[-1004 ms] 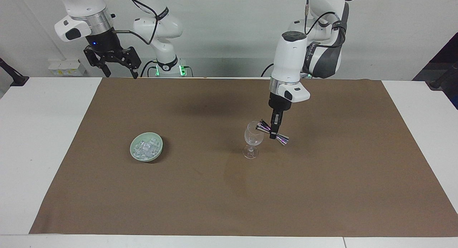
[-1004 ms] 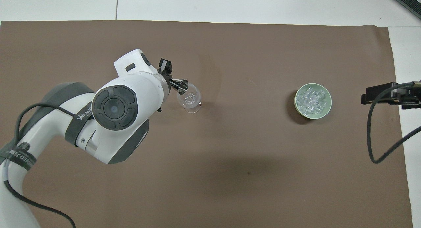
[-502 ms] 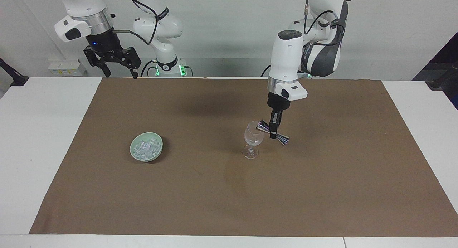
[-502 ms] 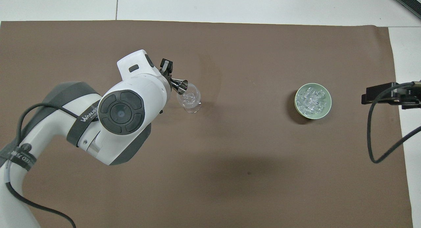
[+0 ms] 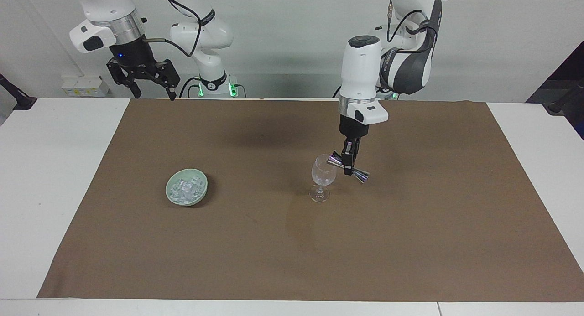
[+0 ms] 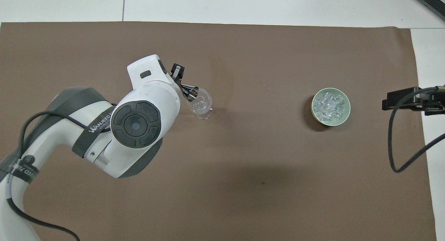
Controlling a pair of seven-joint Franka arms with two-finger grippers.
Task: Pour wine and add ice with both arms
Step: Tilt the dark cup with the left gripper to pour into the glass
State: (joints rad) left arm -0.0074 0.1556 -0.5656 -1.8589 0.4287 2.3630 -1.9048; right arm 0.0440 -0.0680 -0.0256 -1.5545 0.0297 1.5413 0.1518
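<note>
A clear wine glass stands on the brown mat; it also shows in the overhead view. My left gripper is shut on a shiny metal jigger, held tilted with one mouth at the glass's rim; the jigger also shows in the overhead view. The ice lies as several small clear cubes in a pale green bowl toward the right arm's end; it also shows in the overhead view. My right gripper is open, waiting high over the mat's edge by its base.
The brown mat covers most of the white table. The left arm's bulk hides part of the mat in the overhead view. A black cable hangs at the right arm's end.
My left arm has shifted slightly and the jigger's tilt has increased a little at the glass's rim. The right arm, glass and bowl have not moved.
</note>
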